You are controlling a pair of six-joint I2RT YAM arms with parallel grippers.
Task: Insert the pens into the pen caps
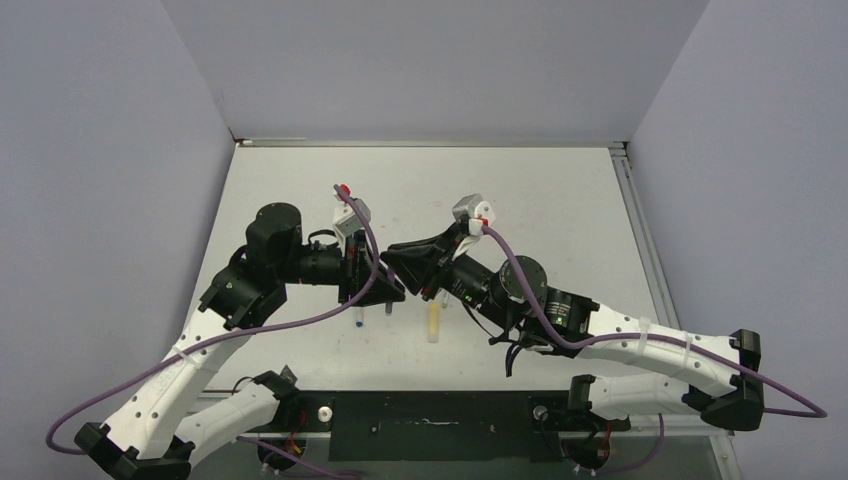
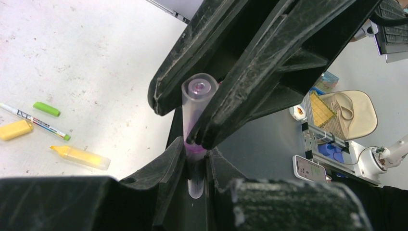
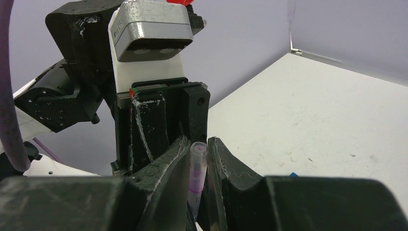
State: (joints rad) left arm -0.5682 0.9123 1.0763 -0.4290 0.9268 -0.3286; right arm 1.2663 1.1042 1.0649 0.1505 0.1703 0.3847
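My two grippers meet tip to tip over the table's middle, both shut on one thin purple pen assembly. In the left wrist view my left gripper is shut on the purple pen. The right gripper's fingers clamp the clear pink-purple cap in line above it, and a purple band shows where the two join. In the right wrist view my right gripper is shut on that cap. From above, the left gripper and right gripper partly hide the pen and cap.
On the table in the left wrist view lie a green cap, a thin pen with a green tip, a yellow cap and the yellow marker. The marker also shows from above. A blue-tipped pen lies under the left gripper.
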